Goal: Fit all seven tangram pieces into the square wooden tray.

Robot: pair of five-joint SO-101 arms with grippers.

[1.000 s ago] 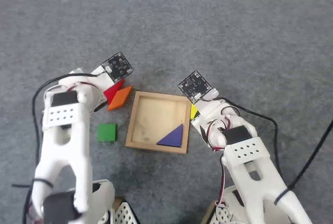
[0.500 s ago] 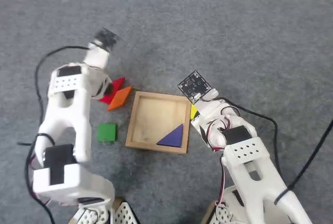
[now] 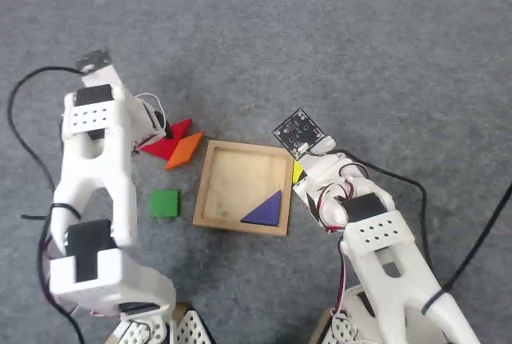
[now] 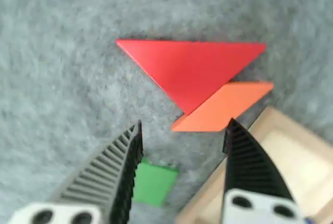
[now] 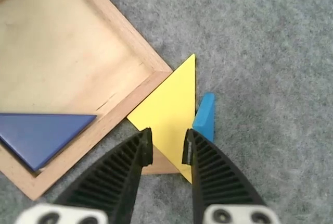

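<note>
- Since a second ago the left arm has swung out to the left, away from the pieces it was covering, so more of the red triangle [image 3: 166, 146] now shows. The right arm and all the pieces have kept their places.
- The left gripper [image 4: 184, 125] hangs over the grey carpet [image 3: 360, 64] with its jaws wide apart and nothing between them. Their tips sit just short of the orange parallelogram [image 4: 223, 107].
- The red triangle and the orange parallelogram lie flat and touch along one edge, just outside the tray's far left corner.
- The green square [image 3: 165, 203] lies by itself on the carpet, beside the tray's left side but not touching it.
- The square wooden tray [image 3: 244, 146] holds one piece: a dark blue triangle [image 3: 266, 210] tucked into its near right corner.
- The right gripper [image 5: 167, 133] is poised over the yellow triangle [image 5: 169, 104] with its jaws only a narrow gap apart, clamped on nothing that can be seen.
- The yellow triangle sits at the tray's right side, one edge flush against the outside of the rim, and a light blue piece [image 5: 204, 115] lies against its outer edge.
</note>
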